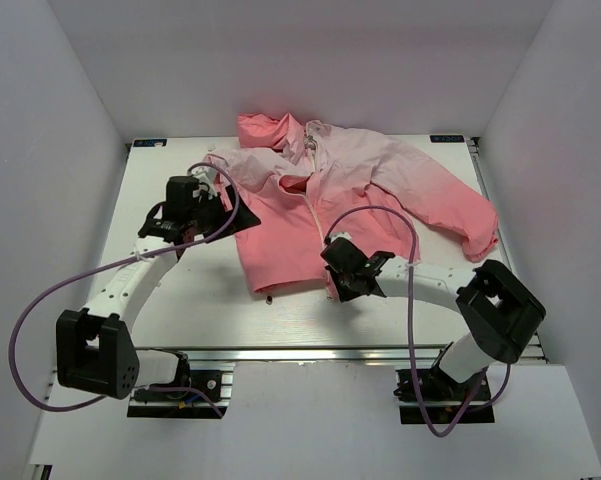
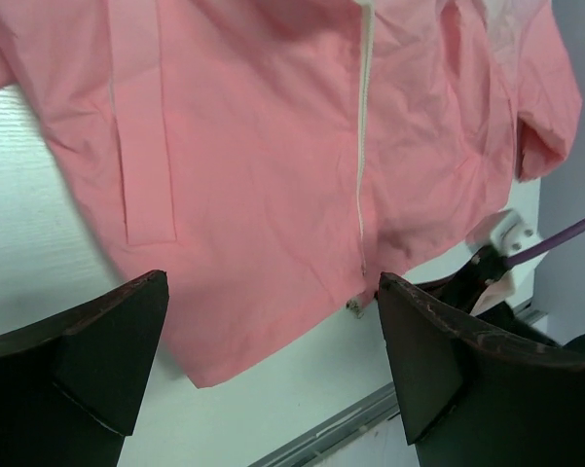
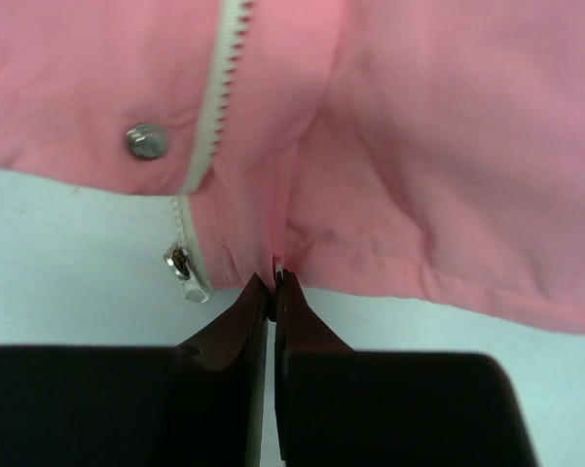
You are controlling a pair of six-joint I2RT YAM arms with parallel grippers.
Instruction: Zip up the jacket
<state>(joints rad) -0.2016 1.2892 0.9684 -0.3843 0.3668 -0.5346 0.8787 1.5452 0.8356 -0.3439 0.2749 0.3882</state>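
The pink jacket (image 1: 310, 220) lies spread on the white table (image 1: 180, 300), hood at the back, its front only partly closed. Its whitish zipper (image 2: 363, 146) runs down to the hem, where the metal slider (image 3: 187, 272) sits at the bottom. My right gripper (image 3: 274, 284) is shut on a pinch of the hem fabric just right of the slider; from above the right gripper (image 1: 337, 283) sits at the jacket's front edge. My left gripper (image 1: 220, 205) hovers open over the jacket's left side, with the left gripper (image 2: 273, 282) holding nothing between its wide jaws.
White walls enclose the table at the back and both sides. A metal rail (image 1: 320, 353) runs along the near edge. Purple cables (image 1: 40, 310) loop from both arms. A metal snap (image 3: 144, 141) sits left of the zipper near the hem.
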